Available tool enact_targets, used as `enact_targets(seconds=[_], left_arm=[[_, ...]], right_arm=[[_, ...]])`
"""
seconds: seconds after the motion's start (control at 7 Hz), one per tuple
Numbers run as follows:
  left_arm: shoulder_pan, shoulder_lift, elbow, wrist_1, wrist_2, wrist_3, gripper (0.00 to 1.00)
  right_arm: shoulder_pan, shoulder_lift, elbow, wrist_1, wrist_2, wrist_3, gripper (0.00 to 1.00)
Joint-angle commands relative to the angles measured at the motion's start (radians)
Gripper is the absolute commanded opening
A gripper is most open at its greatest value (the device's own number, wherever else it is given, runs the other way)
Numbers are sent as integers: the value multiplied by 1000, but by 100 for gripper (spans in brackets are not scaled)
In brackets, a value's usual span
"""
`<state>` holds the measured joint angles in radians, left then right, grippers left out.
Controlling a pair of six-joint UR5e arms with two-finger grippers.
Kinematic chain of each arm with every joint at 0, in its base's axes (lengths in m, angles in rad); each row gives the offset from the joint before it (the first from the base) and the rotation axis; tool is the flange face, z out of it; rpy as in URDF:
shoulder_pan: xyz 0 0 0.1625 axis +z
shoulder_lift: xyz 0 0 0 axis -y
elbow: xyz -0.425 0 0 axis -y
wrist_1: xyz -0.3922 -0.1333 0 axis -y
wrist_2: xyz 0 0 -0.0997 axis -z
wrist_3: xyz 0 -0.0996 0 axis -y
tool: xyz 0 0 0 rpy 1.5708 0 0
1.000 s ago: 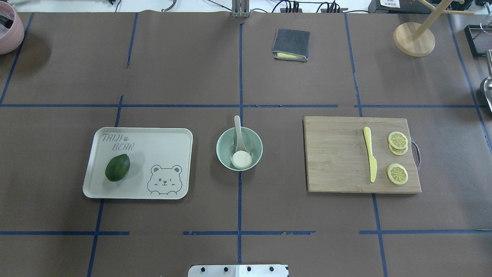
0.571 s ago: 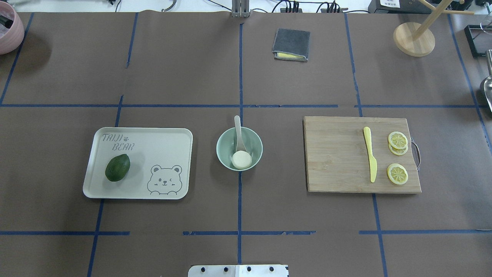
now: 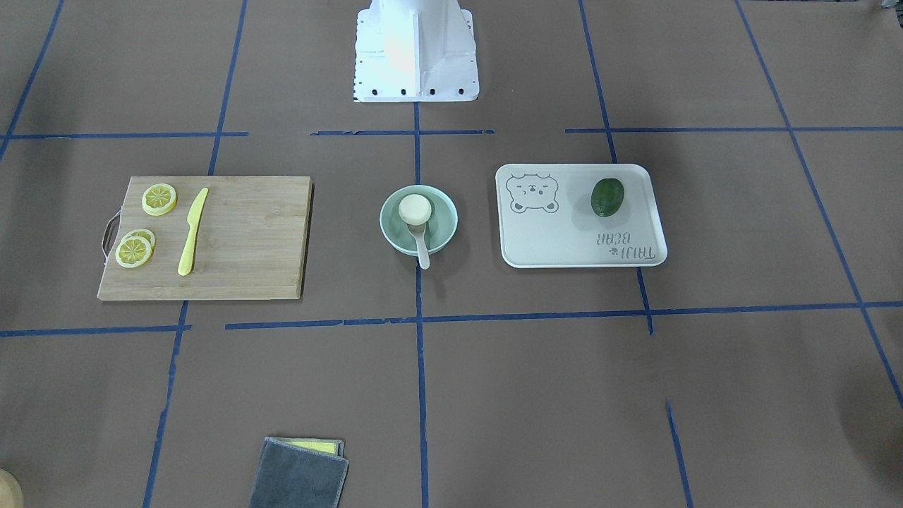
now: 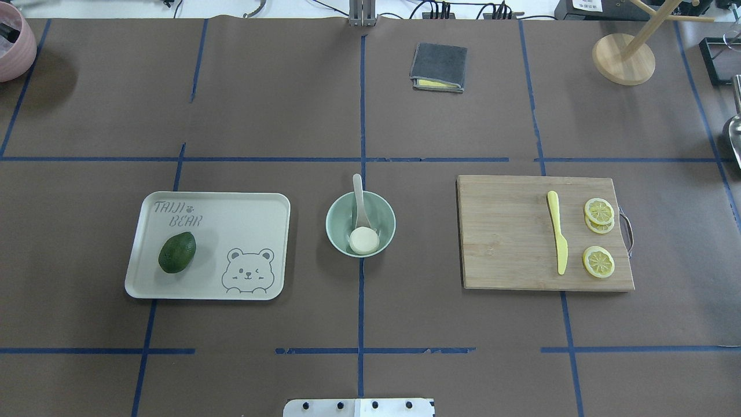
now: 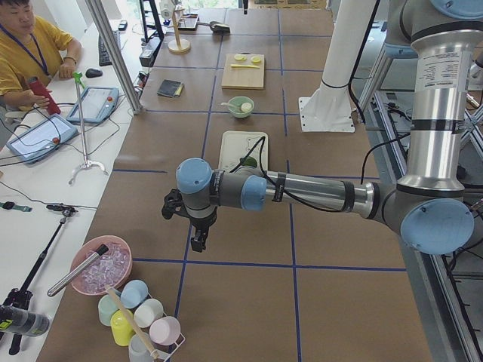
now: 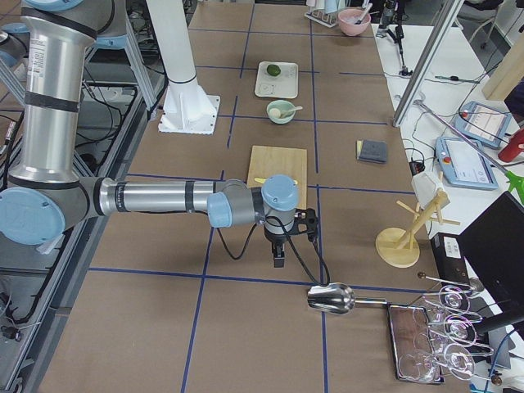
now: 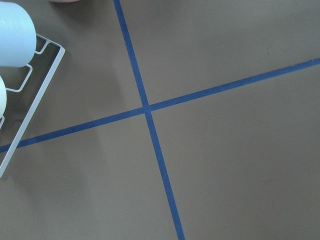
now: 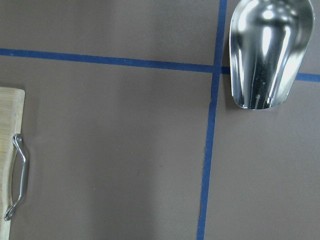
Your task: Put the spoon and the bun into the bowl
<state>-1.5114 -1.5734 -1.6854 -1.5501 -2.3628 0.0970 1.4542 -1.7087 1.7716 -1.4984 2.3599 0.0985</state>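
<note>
The mint-green bowl (image 4: 387,216) stands at the table's middle. The cream bun (image 4: 363,240) lies inside it, flat side up, at the near side. The pale spoon (image 4: 358,191) lies in the bowl with its scoop under the bun and its handle over the far rim. The front view shows the same bowl (image 3: 390,227), bun (image 3: 415,209) and spoon (image 3: 422,252). My left gripper (image 5: 198,241) hangs over bare table far to the left. My right gripper (image 6: 279,260) hangs past the cutting board on the right. Both show only in side views, so I cannot tell whether they are open.
A white bear tray (image 4: 243,211) with an avocado (image 4: 176,252) lies left of the bowl. A cutting board (image 4: 503,231) holds a yellow knife (image 4: 557,231) and lemon slices (image 4: 598,262). A grey cloth (image 4: 439,65), a wooden stand (image 4: 623,59) and a metal scoop (image 8: 267,50) lie further off.
</note>
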Motion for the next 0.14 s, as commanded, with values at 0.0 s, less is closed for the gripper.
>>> enact_targets(seconds=[0.0], left_arm=[[-1, -10, -14, 2, -7, 1, 100]], right_arm=[[34, 99, 5, -201, -1, -107, 100]])
